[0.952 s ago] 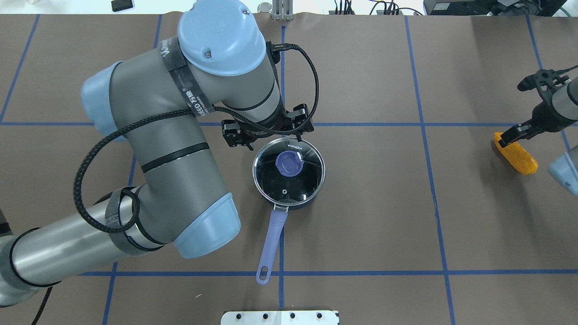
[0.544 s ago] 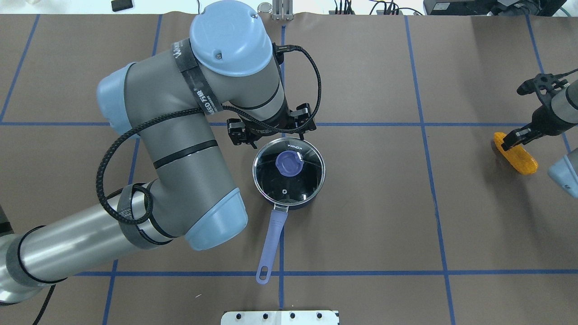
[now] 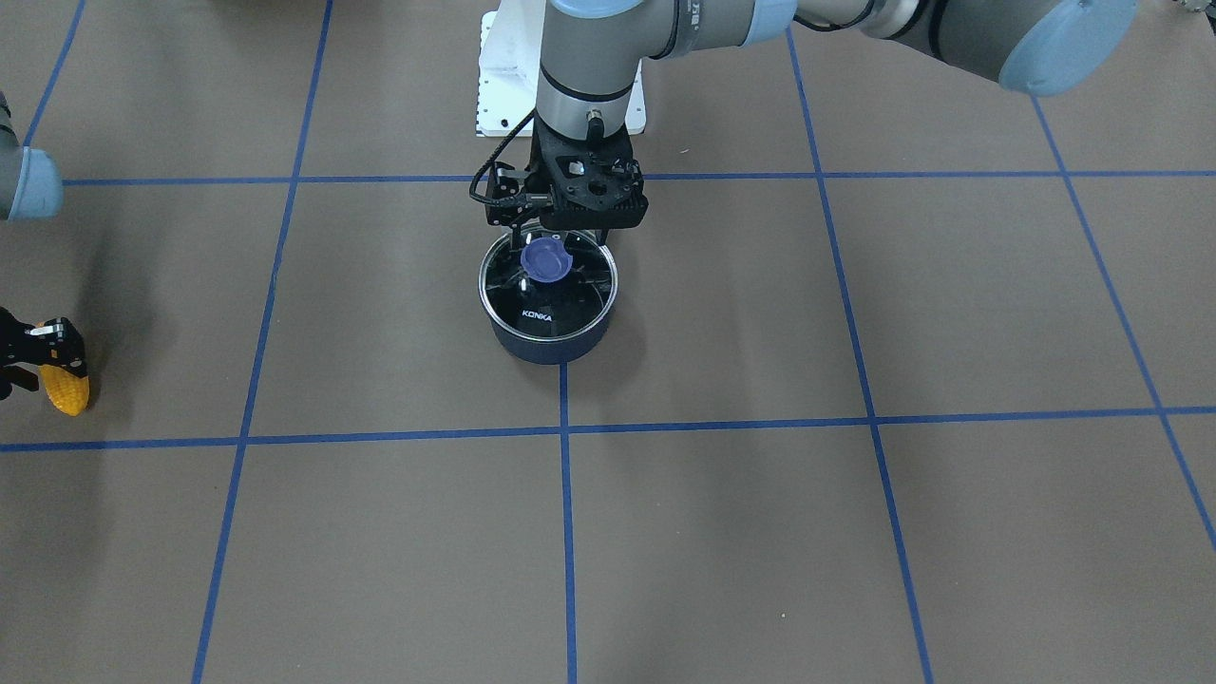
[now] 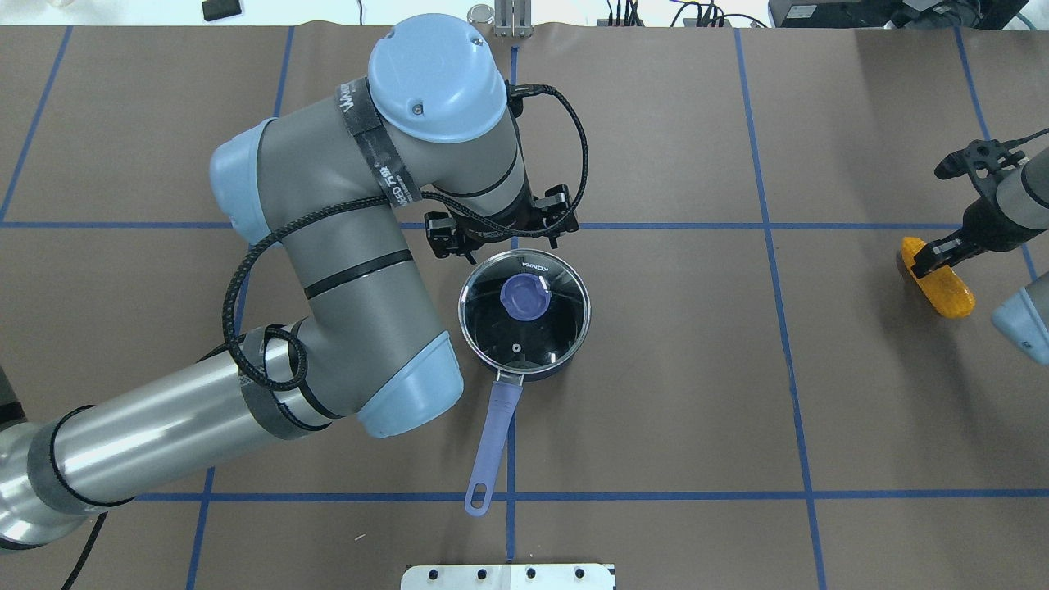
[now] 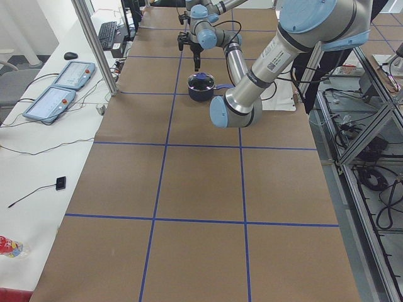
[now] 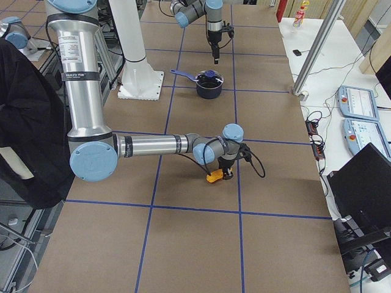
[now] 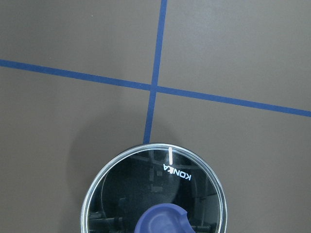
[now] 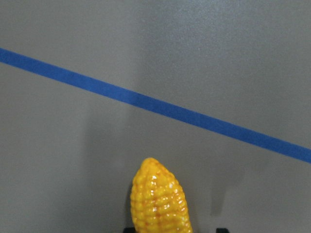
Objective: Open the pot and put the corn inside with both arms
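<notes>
The dark navy pot (image 4: pixel 564 360) stands at the table's middle, with its glass lid (image 4: pixel 492 328) on and its blue knob (image 4: pixel 525 297) on top. Its periwinkle handle (image 4: pixel 496 434) points toward the robot. My left gripper (image 4: pixel 501 238) hangs just beyond the pot's far rim, open and empty; it also shows in the front view (image 3: pixel 568 228). The left wrist view shows the lid (image 7: pixel 121 194) and knob (image 7: pixel 163 221) at the bottom. The orange-yellow corn (image 4: pixel 942 287) lies at the far right. My right gripper (image 4: pixel 930 256) is open, its fingers on either side of the corn (image 8: pixel 159 199).
The brown table cover carries a grid of blue tape lines (image 4: pixel 770 225). The white metal base block (image 4: pixel 508 576) sits at the near edge. Cables and boxes lie past the far edge. The left arm's elbow (image 4: pixel 410 393) hangs left of the pot handle.
My left arm has swung right, bringing its gripper closer over the pot's far rim. My right gripper has shifted slightly along the corn. The pot has not moved.
</notes>
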`<state>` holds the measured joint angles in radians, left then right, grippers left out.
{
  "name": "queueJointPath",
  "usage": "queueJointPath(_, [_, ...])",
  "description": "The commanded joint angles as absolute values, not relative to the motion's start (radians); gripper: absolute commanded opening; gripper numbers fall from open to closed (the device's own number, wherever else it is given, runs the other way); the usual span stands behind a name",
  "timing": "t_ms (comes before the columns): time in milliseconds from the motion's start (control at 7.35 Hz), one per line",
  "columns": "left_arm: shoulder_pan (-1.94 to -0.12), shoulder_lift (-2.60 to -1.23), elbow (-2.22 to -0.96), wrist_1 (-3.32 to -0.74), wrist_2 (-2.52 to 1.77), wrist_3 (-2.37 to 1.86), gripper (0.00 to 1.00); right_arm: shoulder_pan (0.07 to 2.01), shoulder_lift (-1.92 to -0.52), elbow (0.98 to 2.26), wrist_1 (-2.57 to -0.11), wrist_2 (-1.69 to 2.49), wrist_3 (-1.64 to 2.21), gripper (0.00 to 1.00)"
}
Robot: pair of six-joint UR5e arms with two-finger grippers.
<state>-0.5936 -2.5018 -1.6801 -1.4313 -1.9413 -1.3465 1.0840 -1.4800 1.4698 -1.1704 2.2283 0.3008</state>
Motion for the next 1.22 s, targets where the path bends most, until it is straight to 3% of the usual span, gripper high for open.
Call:
queueJointPath(0, [-0.594,-2.5,-1.675,-1.434,-1.94,-1.347,0.98,1.081,-1.477,1.473,-1.169,2.229,0.304,0.23])
queueJointPath(1088, [-0.545,-2.497,-1.56,-1.529,-1.879,-1.379,0.98,1.175,-1.382,1.581,-1.331,2.327,0.307,0.21])
